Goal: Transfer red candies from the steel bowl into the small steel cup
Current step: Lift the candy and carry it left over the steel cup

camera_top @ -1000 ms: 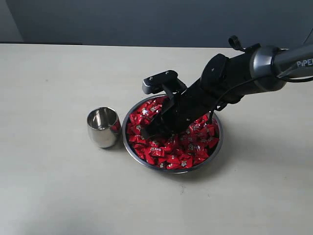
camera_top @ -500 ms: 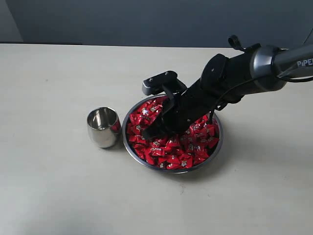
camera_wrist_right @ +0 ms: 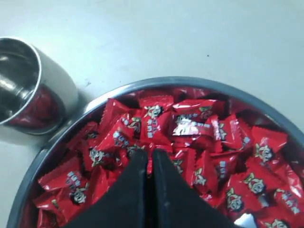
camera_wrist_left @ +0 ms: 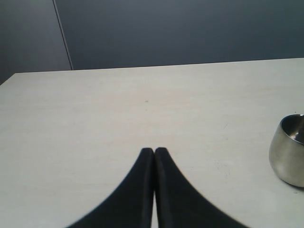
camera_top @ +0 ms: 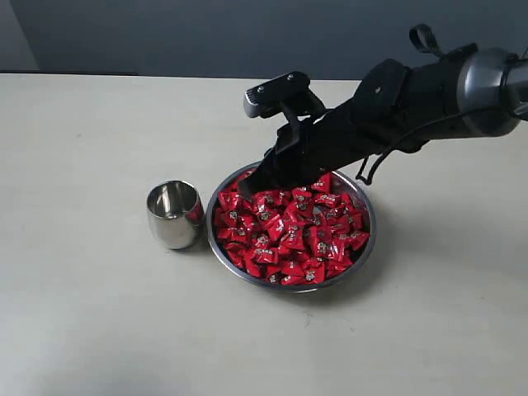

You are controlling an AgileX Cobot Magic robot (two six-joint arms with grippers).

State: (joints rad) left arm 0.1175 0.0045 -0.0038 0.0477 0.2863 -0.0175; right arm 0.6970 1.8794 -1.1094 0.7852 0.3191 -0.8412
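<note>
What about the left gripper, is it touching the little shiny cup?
Apart. The left wrist view shows bare table between the shut left gripper and the small steel cup.

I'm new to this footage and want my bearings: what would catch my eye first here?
A steel bowl heaped with shiny red candies sits in the middle of the exterior view. The black right claw, shut, hangs over the candies on the bowl's cup side. The cup stands just left of the bowl.
</note>
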